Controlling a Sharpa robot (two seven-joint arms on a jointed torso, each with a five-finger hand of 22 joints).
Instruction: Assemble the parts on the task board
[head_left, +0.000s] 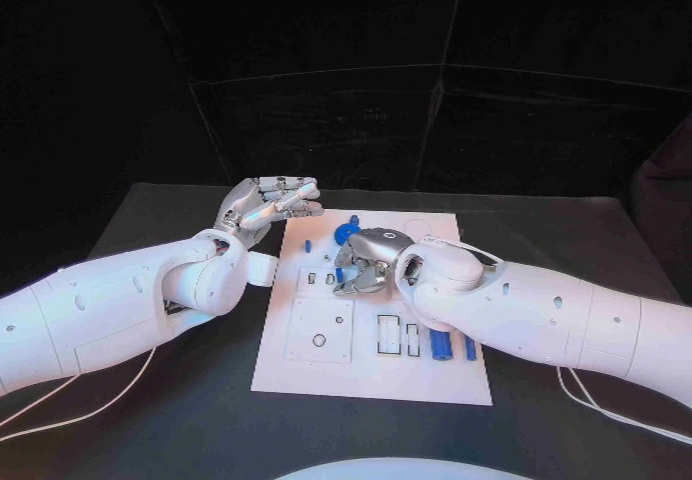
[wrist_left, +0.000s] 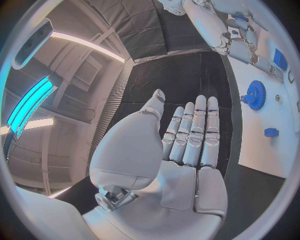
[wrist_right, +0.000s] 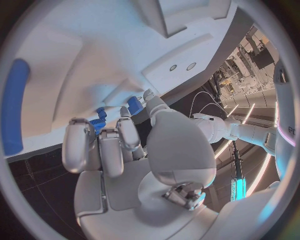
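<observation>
The white task board (head_left: 378, 375) lies in the middle of the black table (head_left: 159, 400). The left hand (head_left: 265, 207) hovers off the board's far left corner, fingers straight and together, holding nothing. The right hand (head_left: 368, 262) is curled down over the board's middle; whether it grips a part I cannot tell. A blue gear (wrist_left: 255, 94) sits just beyond it. Two blue pegs (head_left: 441, 345) lie near the right edge.

White task board (head_left: 317, 375) lies flat mid-table — blue parts (head_left: 440, 345) seemingly slotted.
</observation>
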